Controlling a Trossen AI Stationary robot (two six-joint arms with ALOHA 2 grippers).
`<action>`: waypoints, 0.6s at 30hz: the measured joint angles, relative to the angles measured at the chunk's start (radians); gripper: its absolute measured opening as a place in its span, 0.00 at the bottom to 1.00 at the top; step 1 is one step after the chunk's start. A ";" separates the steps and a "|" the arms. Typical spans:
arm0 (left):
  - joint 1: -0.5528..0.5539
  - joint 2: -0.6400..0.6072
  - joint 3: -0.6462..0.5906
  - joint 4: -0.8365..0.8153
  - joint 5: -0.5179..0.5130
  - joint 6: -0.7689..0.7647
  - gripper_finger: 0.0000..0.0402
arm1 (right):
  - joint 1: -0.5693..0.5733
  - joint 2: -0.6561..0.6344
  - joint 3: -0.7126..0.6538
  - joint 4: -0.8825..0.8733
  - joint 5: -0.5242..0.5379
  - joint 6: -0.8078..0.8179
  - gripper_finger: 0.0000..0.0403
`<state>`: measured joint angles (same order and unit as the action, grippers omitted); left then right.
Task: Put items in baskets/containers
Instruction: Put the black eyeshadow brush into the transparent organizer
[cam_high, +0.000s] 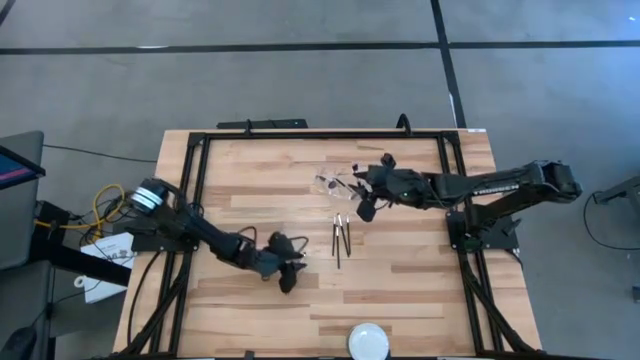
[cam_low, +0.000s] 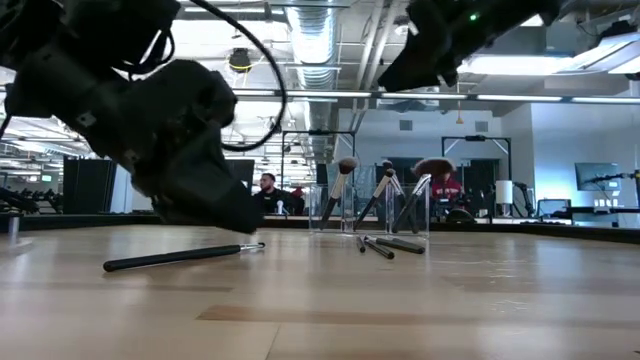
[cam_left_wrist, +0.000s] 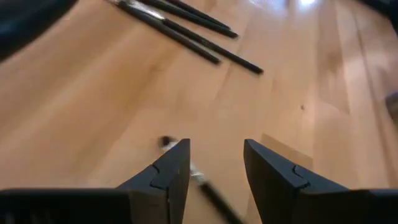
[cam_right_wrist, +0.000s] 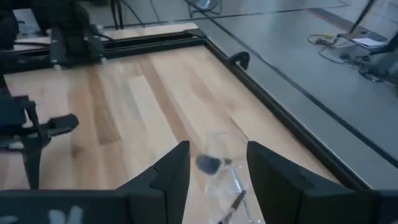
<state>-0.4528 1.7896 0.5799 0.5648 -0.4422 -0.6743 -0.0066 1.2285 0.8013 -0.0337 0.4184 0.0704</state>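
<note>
The left pincer (cam_high: 287, 262) sits low over the desk (cam_high: 250, 170), left of centre and nearer the front edge. In the left wrist view its fingers (cam_left_wrist: 168, 171) stand apart with nothing held between them. A single brush (cam_low: 180, 256) lies flat beside it; in the high view the arm covers most of this brush, and in the left wrist view only a blurred stretch of it shows between the fingers.

Near the desk's middle, four loose brushes (cam_high: 340, 238) lie side by side. Their tips are too small to tell apart from above.

Just beyond them stands the clear container (cam_low: 368, 205), towards the far side. It is hard to make out except by glints, and its walls barely show. Three brushes (cam_low: 336, 190) lean inside it, heads up; whether more hide behind them cannot be told.

The right pincer (cam_high: 368, 197) hangs above and just right of the container. In the right wrist view its fingers (cam_right_wrist: 171, 171) are spread and empty, with the container seen between them.

A white disc (cam_high: 368, 341) lies at the near edge, partly cut off.
</note>
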 joint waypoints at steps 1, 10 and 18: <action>-0.004 0.024 0.019 0.000 -0.005 0.013 0.36 | 0.009 -0.006 -0.002 -0.011 0.001 0.000 0.36; -0.054 0.022 0.063 -0.026 -0.143 0.073 0.31 | 0.064 -0.001 -0.002 0.043 0.000 -0.044 0.35; -0.064 -0.067 0.064 -0.218 -0.155 0.036 0.34 | 0.072 -0.005 -0.002 0.074 0.000 -0.046 0.36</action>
<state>-0.5170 1.7221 0.6441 0.3467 -0.5973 -0.6380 0.0654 1.2237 0.7994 0.0402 0.4187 0.0239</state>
